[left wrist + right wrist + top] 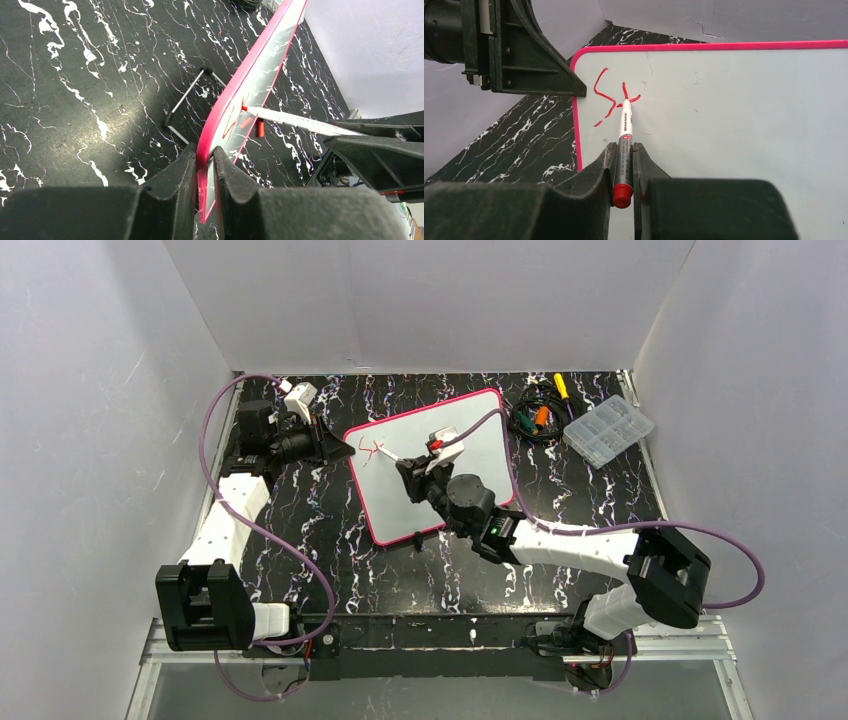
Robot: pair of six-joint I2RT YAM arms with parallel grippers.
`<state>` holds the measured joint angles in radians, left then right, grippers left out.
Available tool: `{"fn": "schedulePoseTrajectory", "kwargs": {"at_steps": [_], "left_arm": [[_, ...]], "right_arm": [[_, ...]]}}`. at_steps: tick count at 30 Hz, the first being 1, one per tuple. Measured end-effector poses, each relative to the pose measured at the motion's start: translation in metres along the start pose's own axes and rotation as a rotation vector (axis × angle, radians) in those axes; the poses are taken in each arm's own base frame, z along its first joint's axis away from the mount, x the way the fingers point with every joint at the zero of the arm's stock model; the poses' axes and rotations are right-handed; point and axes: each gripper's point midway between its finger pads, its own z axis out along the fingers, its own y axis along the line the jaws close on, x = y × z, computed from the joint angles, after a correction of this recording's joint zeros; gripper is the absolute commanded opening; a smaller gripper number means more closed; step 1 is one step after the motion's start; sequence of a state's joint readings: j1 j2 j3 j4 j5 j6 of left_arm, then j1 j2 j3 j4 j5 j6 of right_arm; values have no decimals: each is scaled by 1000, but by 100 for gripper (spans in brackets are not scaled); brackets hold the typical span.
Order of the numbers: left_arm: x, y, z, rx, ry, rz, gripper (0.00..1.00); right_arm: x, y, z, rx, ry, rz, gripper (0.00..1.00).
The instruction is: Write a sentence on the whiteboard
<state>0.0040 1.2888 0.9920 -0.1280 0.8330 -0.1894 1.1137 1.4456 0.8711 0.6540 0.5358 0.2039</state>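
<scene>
The whiteboard (pixel 465 440), white with a pink-red border, sits slanted in the middle of the black marbled table. My left gripper (pixel 335 448) is shut on its left edge; in the left wrist view the two fingers (pixel 205 155) pinch the pink rim of the whiteboard (pixel 250 85), seen edge-on. My right gripper (pixel 624 150) is shut on a red marker (pixel 625 130), whose tip touches the whiteboard (pixel 734 125). The sentence (pixel 609 97) is just a few red strokes near the top left corner, an "S" and a crossed stroke at the tip. From above the marker (pixel 393 455) shows beside the right gripper (pixel 412 472).
A clear plastic compartment box (pixel 608 430) lies at the back right, next to a bundle of cables and tools (pixel 535 418) and a yellow-handled screwdriver (pixel 562 385). A black wire stand (pixel 187 102) pokes out under the board. White walls close in three sides.
</scene>
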Motion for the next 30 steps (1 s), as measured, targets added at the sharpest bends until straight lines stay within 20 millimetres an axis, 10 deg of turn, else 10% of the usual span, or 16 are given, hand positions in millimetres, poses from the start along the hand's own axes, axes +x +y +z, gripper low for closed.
{"fn": "schedulePoseTrajectory", "kwargs": {"at_steps": [30], "left_arm": [[0, 0, 0, -2, -1, 1, 0]], "right_arm": [[18, -6, -16, 19, 62, 15, 1]]}}
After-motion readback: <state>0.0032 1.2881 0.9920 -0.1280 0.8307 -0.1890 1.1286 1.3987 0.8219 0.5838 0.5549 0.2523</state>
